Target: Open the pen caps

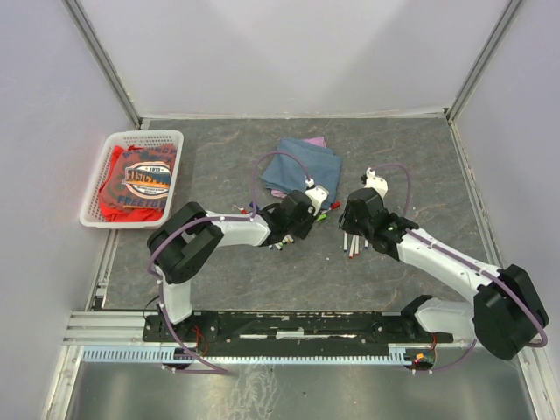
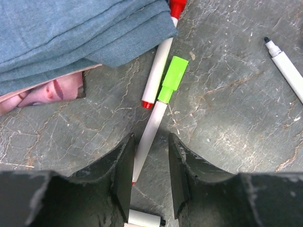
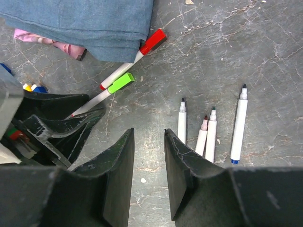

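Left fingers (image 2: 124,175) narrowly flank green-capped pen (image 2: 150,130) by blue cloth (image 2: 71,33); right fingers (image 3: 118,179) apart.

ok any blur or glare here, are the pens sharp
Left wrist: green cap sharp, fingers dark. Right wrist: uncapped pens crisp, no glare. Top: soft even light, pens tiny.

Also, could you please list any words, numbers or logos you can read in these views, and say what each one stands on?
"1973" (probably; very small): top of the round badge on the dark grey garment in the white basket.
Larger lettering across that badge: too blurred to read.
pens, blue cloth: no print visible.
pink printed sheet under the cloth: shows a face, no words.
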Robot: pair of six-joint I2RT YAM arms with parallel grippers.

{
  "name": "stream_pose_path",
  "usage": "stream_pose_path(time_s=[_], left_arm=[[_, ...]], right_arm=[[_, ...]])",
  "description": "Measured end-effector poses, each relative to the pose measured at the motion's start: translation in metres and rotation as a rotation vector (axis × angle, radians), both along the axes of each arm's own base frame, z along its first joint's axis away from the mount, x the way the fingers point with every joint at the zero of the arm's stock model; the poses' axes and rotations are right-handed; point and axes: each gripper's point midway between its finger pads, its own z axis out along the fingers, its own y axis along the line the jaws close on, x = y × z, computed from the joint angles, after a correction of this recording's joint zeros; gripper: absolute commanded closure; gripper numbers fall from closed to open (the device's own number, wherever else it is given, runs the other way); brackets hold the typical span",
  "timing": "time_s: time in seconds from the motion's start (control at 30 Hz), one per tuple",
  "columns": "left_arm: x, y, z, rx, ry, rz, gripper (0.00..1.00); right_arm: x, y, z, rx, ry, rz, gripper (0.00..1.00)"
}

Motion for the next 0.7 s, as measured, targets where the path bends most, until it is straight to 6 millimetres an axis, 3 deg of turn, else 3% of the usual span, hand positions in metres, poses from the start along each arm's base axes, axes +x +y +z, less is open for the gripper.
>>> stream_pose_path(time_s=[0.47, 0.7], left_arm=[[-0.011, -0.011, 0.000, 0.034, -0.035, -0.031, 0.96], [-0.017, -0.013, -0.001, 0.026, -0.038, -0.046, 0.97]], right_arm=[[-0.001, -0.003, 0.001, 0.004, -0.005, -0.005, 0.62], [-0.003, -0.005, -0.004, 0.014, 0.007, -0.010, 0.58]])
